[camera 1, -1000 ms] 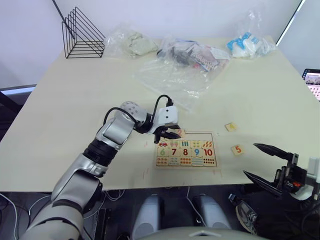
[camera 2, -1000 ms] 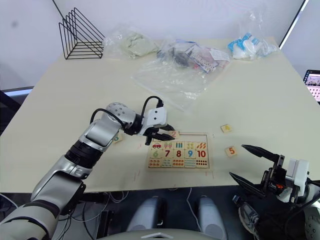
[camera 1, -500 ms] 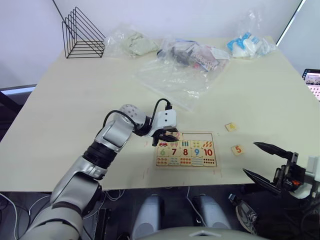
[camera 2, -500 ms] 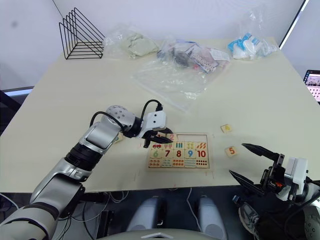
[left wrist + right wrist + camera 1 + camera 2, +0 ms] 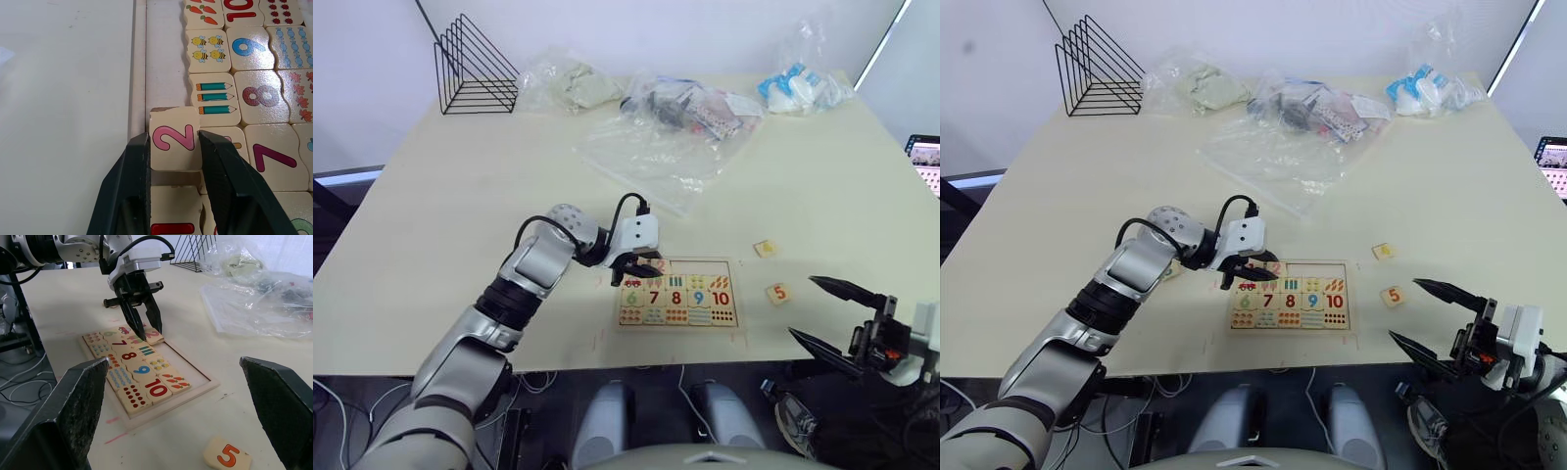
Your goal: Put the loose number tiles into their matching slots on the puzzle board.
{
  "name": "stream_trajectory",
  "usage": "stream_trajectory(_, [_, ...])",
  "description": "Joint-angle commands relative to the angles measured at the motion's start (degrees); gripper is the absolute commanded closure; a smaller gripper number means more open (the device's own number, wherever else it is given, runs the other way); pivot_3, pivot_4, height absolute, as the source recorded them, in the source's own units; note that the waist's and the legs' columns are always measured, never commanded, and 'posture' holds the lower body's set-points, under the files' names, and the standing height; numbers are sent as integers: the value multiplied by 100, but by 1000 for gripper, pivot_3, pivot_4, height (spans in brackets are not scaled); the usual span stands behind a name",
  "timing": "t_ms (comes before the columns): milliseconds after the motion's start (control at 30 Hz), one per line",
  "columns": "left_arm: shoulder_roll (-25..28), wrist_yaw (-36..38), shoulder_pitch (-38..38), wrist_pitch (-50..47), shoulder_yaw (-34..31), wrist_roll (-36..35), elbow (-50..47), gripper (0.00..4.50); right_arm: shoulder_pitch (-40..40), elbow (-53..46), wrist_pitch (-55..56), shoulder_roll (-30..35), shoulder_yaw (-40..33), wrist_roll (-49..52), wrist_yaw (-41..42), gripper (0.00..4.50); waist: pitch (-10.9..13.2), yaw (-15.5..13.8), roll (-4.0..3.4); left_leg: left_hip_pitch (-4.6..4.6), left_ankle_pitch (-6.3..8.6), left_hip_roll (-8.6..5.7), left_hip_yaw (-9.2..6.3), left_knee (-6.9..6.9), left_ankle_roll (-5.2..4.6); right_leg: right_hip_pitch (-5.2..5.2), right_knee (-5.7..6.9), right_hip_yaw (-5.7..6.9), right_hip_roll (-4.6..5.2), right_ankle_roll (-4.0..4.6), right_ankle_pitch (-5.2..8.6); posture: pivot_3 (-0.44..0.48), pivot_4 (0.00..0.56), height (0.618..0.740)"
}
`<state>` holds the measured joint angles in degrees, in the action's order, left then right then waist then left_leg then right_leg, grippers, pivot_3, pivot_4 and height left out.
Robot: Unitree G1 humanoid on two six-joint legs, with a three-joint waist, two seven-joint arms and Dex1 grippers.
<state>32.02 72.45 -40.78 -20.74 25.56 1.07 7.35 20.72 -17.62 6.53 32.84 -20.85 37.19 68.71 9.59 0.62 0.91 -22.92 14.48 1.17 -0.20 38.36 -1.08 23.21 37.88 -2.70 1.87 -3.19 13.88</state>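
A black wire rack (image 5: pixel 473 67) stands at the far left corner of the tabletop (image 5: pixel 460 196), and clear plastic bags (image 5: pixel 671 132) lie spread across the far side, none of them between the tools and the puzzle board (image 5: pixel 677 292). The board lies near the front edge, its lower rows filled with number and picture tiles. The left tool (image 5: pixel 171 147) is over the board's top row at its left end, clenched on the "2" tile (image 5: pixel 173 138), with the "1" tile (image 5: pixel 174 213) just beside it. The "5" tile (image 5: pixel 778 292) and another loose tile (image 5: pixel 765 249) lie right of the board. The right tool (image 5: pixel 832 318) hangs released over the tabletop's right front area.
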Motion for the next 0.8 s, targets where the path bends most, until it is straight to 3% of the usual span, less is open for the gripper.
stream_trajectory(33, [77,55,-7,-9,-37,0,-132,3504,-24,-214,2,66,-22,58,-26,0,0,0,0,0,0,0,0,0,0,0,0,0,0,0,0,0,150,740])
stream_trajectory(800, [176,181,-13,-121,-63,-47,-212,3504,-51,-187,5,103,-13,45,-68,0,0,0,0,0,0,0,1,0,0,0,1,0,0,0,0,0,150,740])
